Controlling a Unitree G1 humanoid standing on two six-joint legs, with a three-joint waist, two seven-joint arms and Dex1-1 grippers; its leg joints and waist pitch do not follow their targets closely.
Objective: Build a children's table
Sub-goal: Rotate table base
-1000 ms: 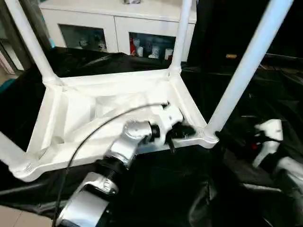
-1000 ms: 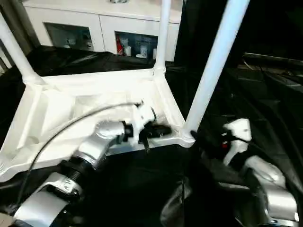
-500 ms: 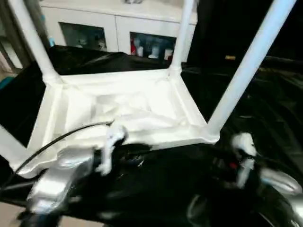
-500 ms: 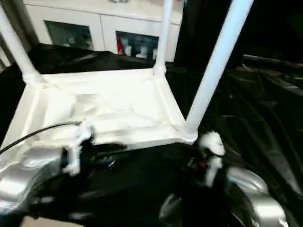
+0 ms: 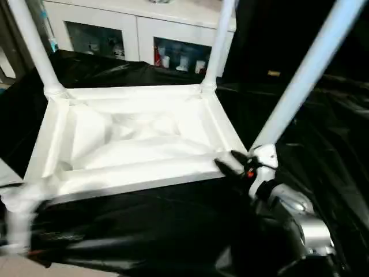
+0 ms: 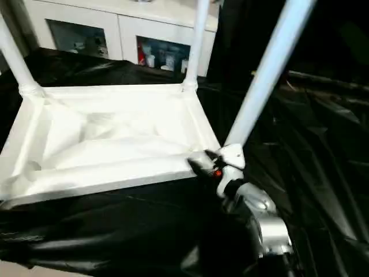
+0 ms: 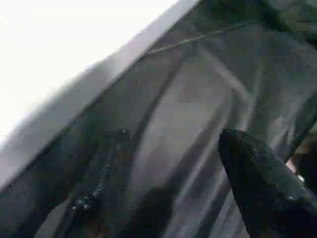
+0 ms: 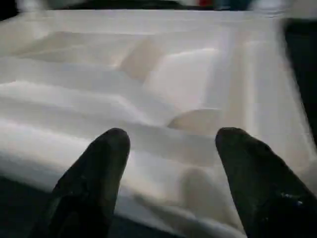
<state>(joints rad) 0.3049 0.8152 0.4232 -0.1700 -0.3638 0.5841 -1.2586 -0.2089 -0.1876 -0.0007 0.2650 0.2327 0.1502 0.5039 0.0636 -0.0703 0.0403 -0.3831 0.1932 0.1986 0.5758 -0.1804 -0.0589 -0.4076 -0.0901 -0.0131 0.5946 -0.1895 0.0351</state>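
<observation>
The children's table [image 5: 138, 144] lies upside down on black cloth, ribbed underside up. Its white legs stand in the corner sockets: far left leg [image 5: 33, 49], far right leg [image 5: 218, 49], near right leg [image 5: 308, 75]. My right gripper [image 5: 230, 161] is open at the near right corner, right beside the base of that leg. In the right wrist view its black fingers [image 8: 99, 163] stand wide apart in front of the table's rim [image 8: 163, 144], holding nothing. In the left wrist view my left gripper [image 7: 176, 158] hangs open over the black cloth, close to the table's white edge [image 7: 74, 74].
A white cabinet [image 5: 138, 29] with glass doors stands behind the black-draped table [image 5: 150, 231]. Folds of black cloth [image 5: 340, 144] lie to the right. A strip of light floor [image 5: 17, 265] shows at the near left.
My left arm has pulled back from the table's near right corner towards the left, and its gripper has opened. My right gripper has moved left to that corner.
</observation>
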